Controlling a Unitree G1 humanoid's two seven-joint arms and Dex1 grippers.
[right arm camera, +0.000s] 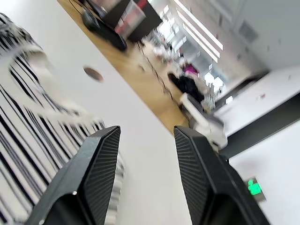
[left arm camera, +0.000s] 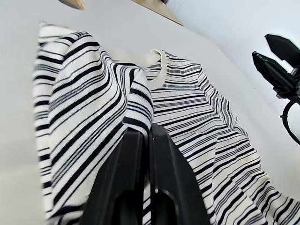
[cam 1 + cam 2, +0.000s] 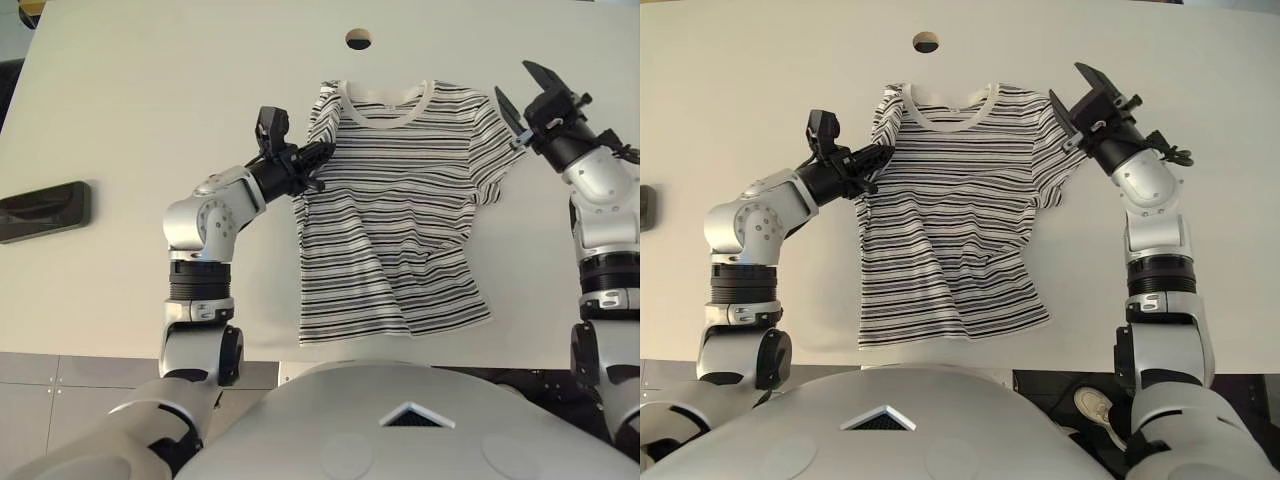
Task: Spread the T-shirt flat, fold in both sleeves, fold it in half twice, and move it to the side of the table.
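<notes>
A black-and-white striped T-shirt (image 3: 400, 200) lies front up in the middle of the white table (image 3: 150, 120), collar toward the far edge. Its body is wrinkled near the hem. My left gripper (image 3: 322, 152) is shut on the shirt's left sleeve (image 2: 93, 103), which is bunched and folded inward over the shoulder; the wrist view shows the fabric pinched between the black fingers (image 2: 136, 178). My right gripper (image 3: 527, 95) hovers open above the right sleeve (image 3: 495, 150), raised off the cloth, its fingers (image 1: 98, 173) spread apart with nothing between them.
A dark flat device (image 3: 42, 210) lies near the table's left edge. A round cable hole (image 3: 358, 39) sits in the tabletop beyond the collar. Bare table stretches to either side of the shirt.
</notes>
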